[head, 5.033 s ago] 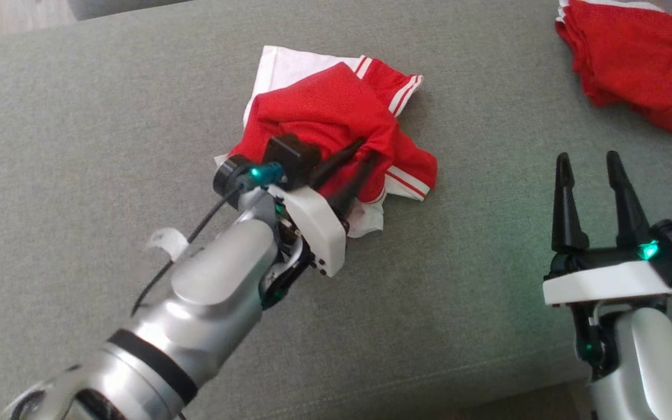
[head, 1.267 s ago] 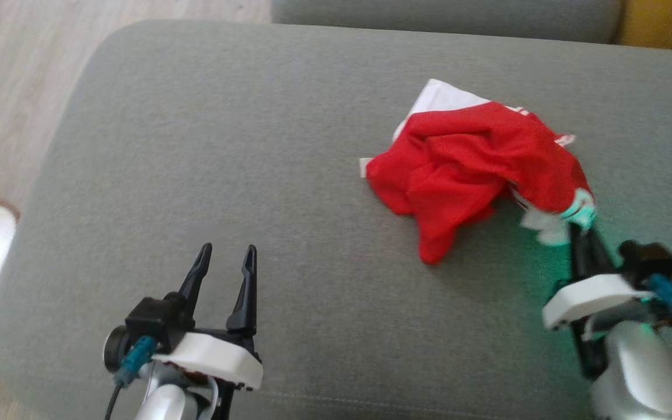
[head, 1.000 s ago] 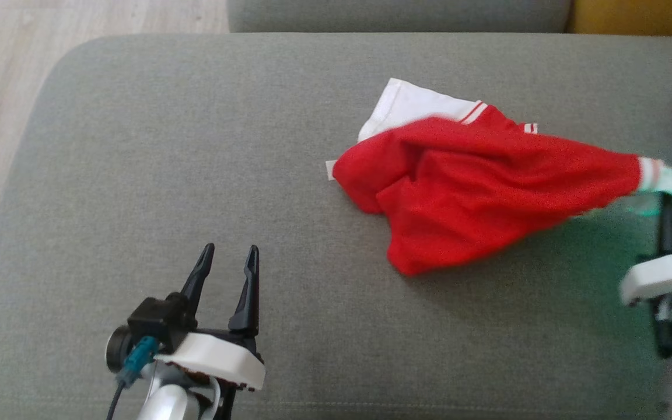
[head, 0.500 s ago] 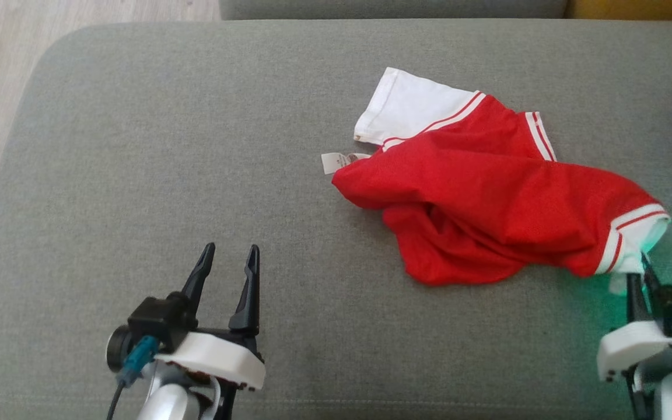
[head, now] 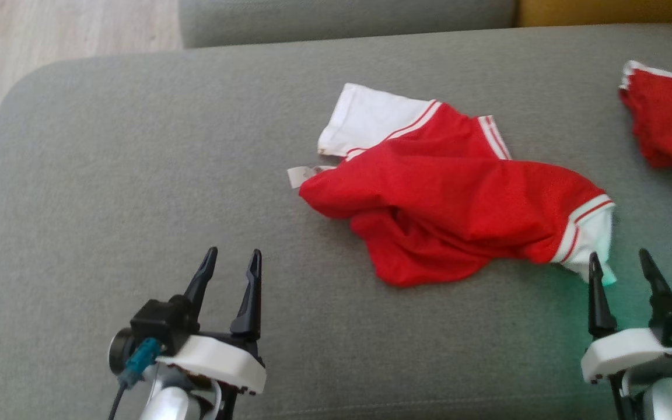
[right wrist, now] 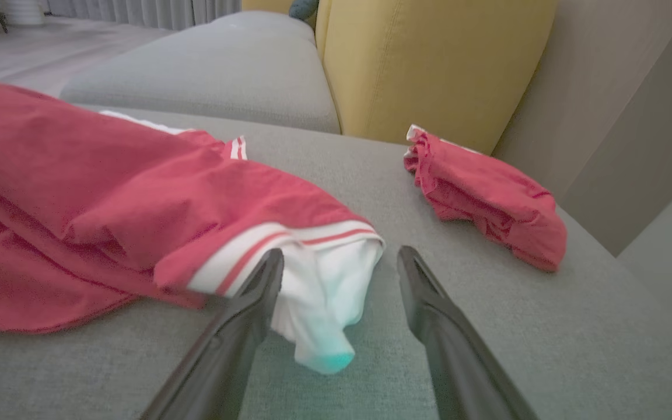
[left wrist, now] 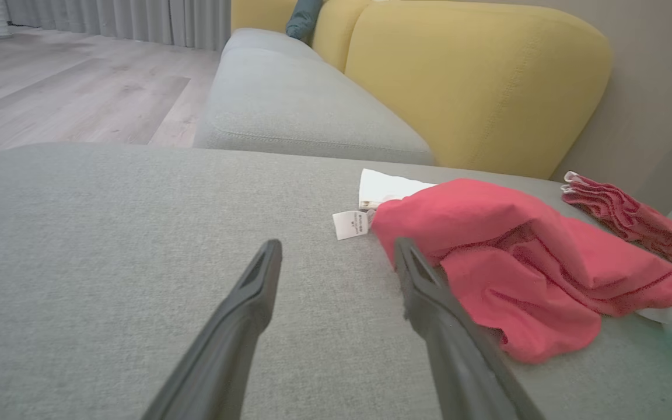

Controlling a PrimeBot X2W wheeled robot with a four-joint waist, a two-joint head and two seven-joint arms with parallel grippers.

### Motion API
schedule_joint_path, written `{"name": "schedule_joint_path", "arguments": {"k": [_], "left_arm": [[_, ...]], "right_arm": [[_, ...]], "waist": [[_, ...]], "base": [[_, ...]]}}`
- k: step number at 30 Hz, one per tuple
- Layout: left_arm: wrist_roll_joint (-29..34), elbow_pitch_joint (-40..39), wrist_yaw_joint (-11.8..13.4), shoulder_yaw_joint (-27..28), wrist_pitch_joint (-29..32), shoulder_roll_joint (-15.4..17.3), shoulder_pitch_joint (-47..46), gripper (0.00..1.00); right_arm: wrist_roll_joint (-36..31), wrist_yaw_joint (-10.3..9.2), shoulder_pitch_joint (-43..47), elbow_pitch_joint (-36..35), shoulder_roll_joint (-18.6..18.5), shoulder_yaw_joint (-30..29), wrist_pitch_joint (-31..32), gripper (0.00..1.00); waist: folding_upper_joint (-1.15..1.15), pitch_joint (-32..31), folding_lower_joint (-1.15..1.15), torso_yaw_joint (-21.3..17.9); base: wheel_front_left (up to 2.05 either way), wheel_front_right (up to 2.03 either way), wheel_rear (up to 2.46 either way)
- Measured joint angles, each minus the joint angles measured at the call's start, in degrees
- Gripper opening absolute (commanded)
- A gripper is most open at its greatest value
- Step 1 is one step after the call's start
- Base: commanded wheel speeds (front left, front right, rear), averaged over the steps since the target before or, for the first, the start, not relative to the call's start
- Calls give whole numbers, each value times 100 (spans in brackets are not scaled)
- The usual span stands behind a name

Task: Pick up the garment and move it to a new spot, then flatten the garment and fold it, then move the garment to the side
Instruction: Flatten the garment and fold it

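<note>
Head view: a crumpled red-and-white garment lies mid-frame on the grey sofa cushion. The left end effector at lower left and the right end effector at lower right are both spread, holding nothing. Left wrist view: the garment lies right of centre. Right wrist view: its white cuff lies loose between the spread fingers, with a folded red cloth at upper right.

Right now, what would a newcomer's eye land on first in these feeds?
The bright red garment with white striped trim, lying rumpled midway across the grey cushion. Its white cuff lies just ahead of the open right gripper, while the open left gripper sits apart at lower left. A second red garment lies bunched at the far right.
</note>
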Motion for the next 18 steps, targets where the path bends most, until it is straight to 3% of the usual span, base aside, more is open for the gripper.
{"name": "schedule_joint_path", "arguments": {"k": [10, 18], "left_arm": [[-9, 86, -21, -182, 0, -2, 18, 100], [285, 845, -441, -1051, 0, 3, -123, 100]], "right_arm": [[572, 0, 48, -650, -1, 478, -22, 100], [937, 0, 70, -875, -1, 690, -8, 100]], "waist": [[0, -287, 0, -158], [0, -238, 0, -232]], "base": [[0, 0, 0], [0, 0, 0]]}}
